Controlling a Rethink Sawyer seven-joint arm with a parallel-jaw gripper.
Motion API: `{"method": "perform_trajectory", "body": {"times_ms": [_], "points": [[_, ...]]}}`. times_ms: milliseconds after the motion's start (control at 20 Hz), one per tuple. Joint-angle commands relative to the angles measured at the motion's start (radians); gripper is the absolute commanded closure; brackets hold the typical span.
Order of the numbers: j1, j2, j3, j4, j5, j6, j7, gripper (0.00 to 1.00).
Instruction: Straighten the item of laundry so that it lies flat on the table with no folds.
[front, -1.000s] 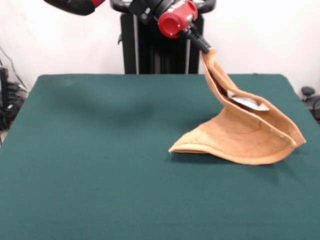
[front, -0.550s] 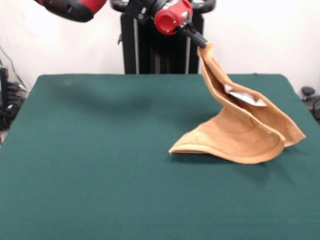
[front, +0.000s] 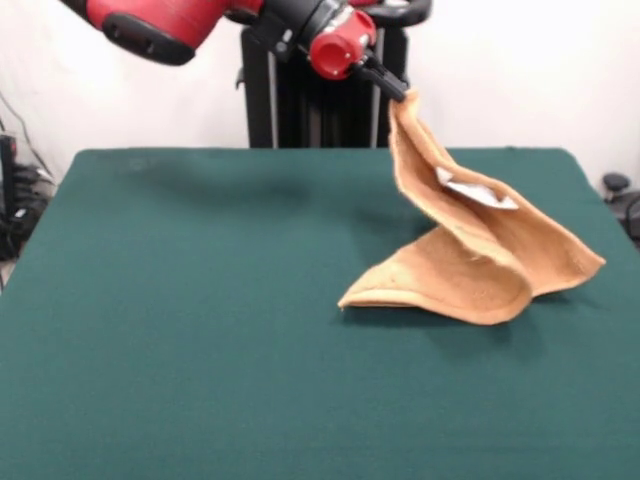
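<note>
orange-tan towel (front: 470, 265) corner pinched in closed gripper (front: 400, 94), underside hidden

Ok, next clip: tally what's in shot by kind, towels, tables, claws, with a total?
Towels: 1, the orange-tan towel, one corner lifted, the rest resting on the table
Tables: 1, the green table
Claws: 1, the claw, shut on the towel's raised corner
Total: 3

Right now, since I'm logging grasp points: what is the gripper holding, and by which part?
The gripper is shut on the towel, pinching its top corner; the lower part lies on the table.
</note>
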Motion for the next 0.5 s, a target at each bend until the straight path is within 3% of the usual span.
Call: {"method": "perform_trajectory", "body": {"times_ms": [50, 500], "points": [[-0.003, 0.134, -0.188, -0.169, -0.006, 0.184, -0.471, 1.00], [-0.082, 0.251, -0.273, -0.284, 0.036, 0.266, -0.750, 1.00]]}}
